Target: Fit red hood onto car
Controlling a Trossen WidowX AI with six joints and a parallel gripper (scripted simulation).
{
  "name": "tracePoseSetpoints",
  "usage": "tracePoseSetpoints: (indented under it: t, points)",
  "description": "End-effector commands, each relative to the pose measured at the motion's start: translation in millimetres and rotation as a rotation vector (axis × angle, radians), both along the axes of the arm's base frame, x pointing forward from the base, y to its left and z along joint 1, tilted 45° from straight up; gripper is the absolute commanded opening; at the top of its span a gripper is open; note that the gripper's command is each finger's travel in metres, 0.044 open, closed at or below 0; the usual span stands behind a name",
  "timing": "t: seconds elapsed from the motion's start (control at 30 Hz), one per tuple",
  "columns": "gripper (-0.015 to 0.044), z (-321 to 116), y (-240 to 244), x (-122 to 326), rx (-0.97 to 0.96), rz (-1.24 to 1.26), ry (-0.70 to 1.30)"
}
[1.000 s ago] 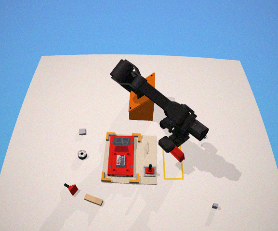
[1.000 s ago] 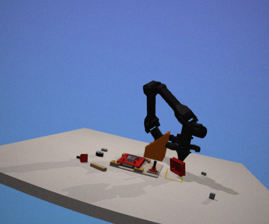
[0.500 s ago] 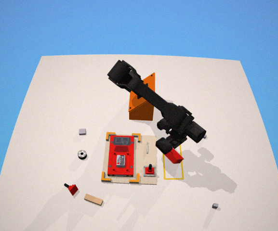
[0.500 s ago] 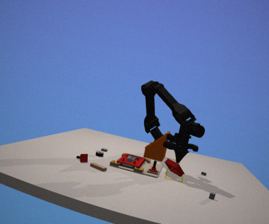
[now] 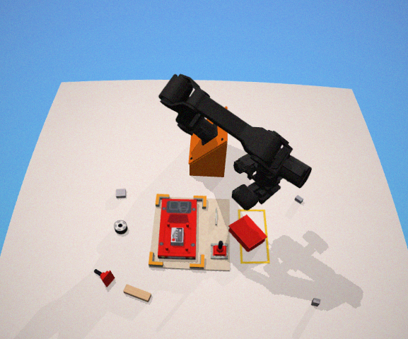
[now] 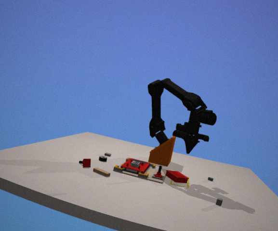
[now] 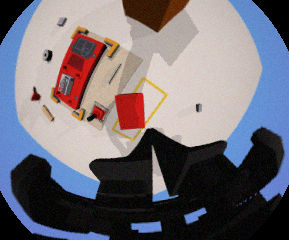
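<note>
a: near to far, go.
b: wood blk (image 5: pixel 136 292) (image 6: pixel 101 172) (image 7: pixel 48 113) first. then car (image 5: pixel 167 236) (image 6: pixel 126 167) (image 7: pixel 79 65) in jig, engine (image 5: pixel 177 236) (image 6: pixel 135 163) (image 7: pixel 66 85) on, no hood.
a: hood (image 5: pixel 247 233) (image 6: pixel 177 176) (image 7: pixel 130 111)?
b: beside jig, tilted, partly over yellow outline (image 5: pixel 254 262) (image 6: pixel 179 185) (image 7: pixel 156 108). can't tell what it rests on.
a: gripper (image 5: pixel 264 197) (image 6: pixel 188 152) (image 7: pixel 150 131)?
b: fingers closed, nothing held, above hood, apart.
a: last?
b: orange base (image 5: pixel 206 167) (image 6: pixel 162 154) (image 7: pixel 156 15), behind jig.

1 wooden bar (image 5: pixel 136 292) (image 6: pixel 101 172) (image 7: pixel 48 113), 1 black-and-white wheel (image 5: pixel 120 225) (image 6: pixel 102 158) (image 7: pixel 47 55), grey blocks
</note>
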State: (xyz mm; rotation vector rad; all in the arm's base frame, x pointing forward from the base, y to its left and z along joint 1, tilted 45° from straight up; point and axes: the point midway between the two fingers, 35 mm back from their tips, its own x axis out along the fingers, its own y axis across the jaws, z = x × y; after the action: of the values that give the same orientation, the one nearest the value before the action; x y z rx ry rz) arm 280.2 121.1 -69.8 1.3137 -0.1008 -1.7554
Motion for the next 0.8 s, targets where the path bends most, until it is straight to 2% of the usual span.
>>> tracePoseSetpoints:
  t: [0.0,0.47,0.57,0.77]
  points:
    - [0.0000,0,0,0,0.001,0.003,0.001]
    - [0.0000,0,0,0,0.001,0.003,0.001]
    - [0.0079,-1,-2,2,-0.001,-0.098,-0.095]
    - [0.0236,-4,-11,7,-0.012,-0.504,-0.481]
